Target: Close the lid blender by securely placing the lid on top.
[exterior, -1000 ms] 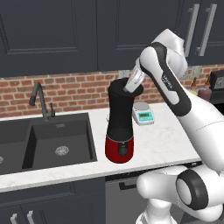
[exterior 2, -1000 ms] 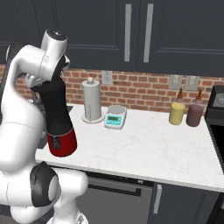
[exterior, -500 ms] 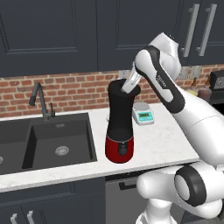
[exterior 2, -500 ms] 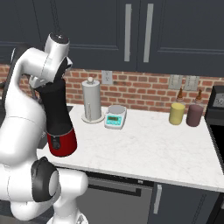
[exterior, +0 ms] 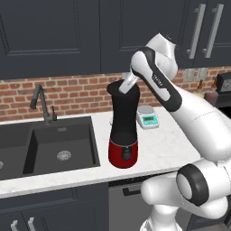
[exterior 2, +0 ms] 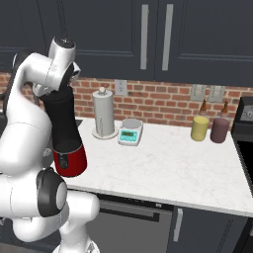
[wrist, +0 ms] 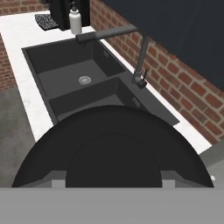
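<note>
The blender (exterior: 124,131) stands on the white counter right of the sink, a tall black jar on a glossy red base; in the right base view the blender (exterior 2: 66,138) is at the left, partly behind my arm. My gripper (exterior: 126,87) sits tilted at the jar's top rim. In the hand view the lid (wrist: 113,144), a wide black disc with a raised round centre, lies right against my gripper (wrist: 113,183), which is shut on it. The sink lies far below the lid. From the base views I cannot tell whether the lid touches the jar's rim.
A black sink (exterior: 58,149) with a faucet (exterior: 40,101) lies left of the blender. Behind it to the right are a small scale (exterior 2: 130,133), a paper towel holder (exterior 2: 103,116), a yellow canister (exterior 2: 199,127) and a brown canister (exterior 2: 220,130). Dark cabinets hang overhead.
My hand has shifted slightly leftward with the lid, over the jar's top. The blender has not moved.
</note>
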